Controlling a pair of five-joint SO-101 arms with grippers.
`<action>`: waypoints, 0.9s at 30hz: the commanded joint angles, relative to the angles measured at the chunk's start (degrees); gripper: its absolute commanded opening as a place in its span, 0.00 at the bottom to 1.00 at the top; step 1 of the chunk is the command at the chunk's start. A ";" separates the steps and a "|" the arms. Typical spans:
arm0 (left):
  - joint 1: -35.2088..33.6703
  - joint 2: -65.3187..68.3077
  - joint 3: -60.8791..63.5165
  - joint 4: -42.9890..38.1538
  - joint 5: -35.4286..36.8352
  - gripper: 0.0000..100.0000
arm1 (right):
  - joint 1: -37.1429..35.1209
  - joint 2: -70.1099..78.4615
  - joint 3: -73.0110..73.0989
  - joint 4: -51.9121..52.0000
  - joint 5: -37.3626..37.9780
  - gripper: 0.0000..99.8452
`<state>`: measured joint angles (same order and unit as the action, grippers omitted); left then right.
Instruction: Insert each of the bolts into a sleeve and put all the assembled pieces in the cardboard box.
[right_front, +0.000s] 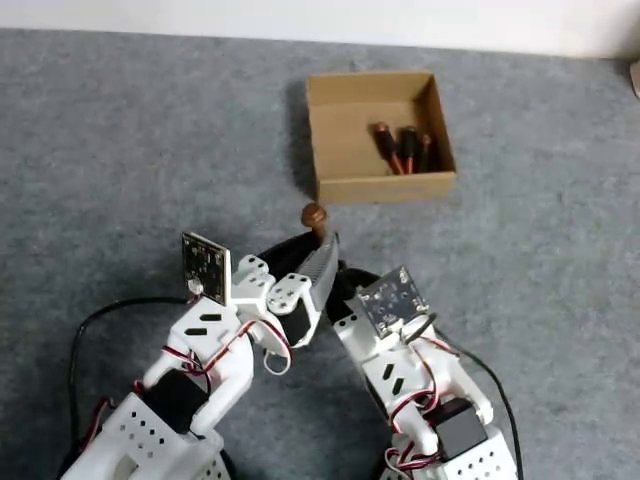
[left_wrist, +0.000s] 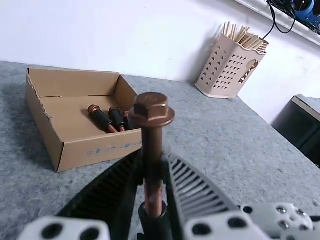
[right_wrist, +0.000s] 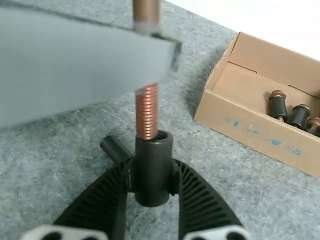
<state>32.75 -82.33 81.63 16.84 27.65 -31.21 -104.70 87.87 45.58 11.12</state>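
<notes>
My left gripper (left_wrist: 151, 167) is shut on a copper bolt (left_wrist: 151, 112) and holds it upright, hex head up. The bolt's threaded end (right_wrist: 147, 112) sits in the mouth of a black sleeve (right_wrist: 152, 165), on which my right gripper (right_wrist: 152, 172) is shut. From above, the bolt head (right_front: 314, 214) shows just in front of the cardboard box (right_front: 345, 185), with the left gripper (right_front: 320, 258) below it. Three assembled pieces (right_front: 405, 148) lie in the box. A second black sleeve (right_wrist: 115, 148) lies on the mat beside the held one.
Grey felt mat (right_front: 120, 150) covers the table. A beige holder of sticks (left_wrist: 230, 65) stands by the wall behind the box. Black cables (right_front: 95, 325) loop around the arm bases. The mat is bare left and right of the box.
</notes>
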 joint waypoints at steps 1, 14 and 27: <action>0.22 -0.31 -0.22 -1.05 0.44 0.01 | -1.10 -0.66 -3.74 -2.33 -0.62 0.01; -0.31 -0.75 -0.31 -0.79 0.44 0.01 | -3.30 -0.66 -3.74 -4.35 -0.62 0.01; 0.22 -0.40 0.04 -0.79 0.44 0.01 | -3.65 -0.66 -12.35 -4.44 -0.62 0.01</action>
<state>33.27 -83.03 82.07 16.84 27.91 -33.49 -104.62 81.89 43.12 11.03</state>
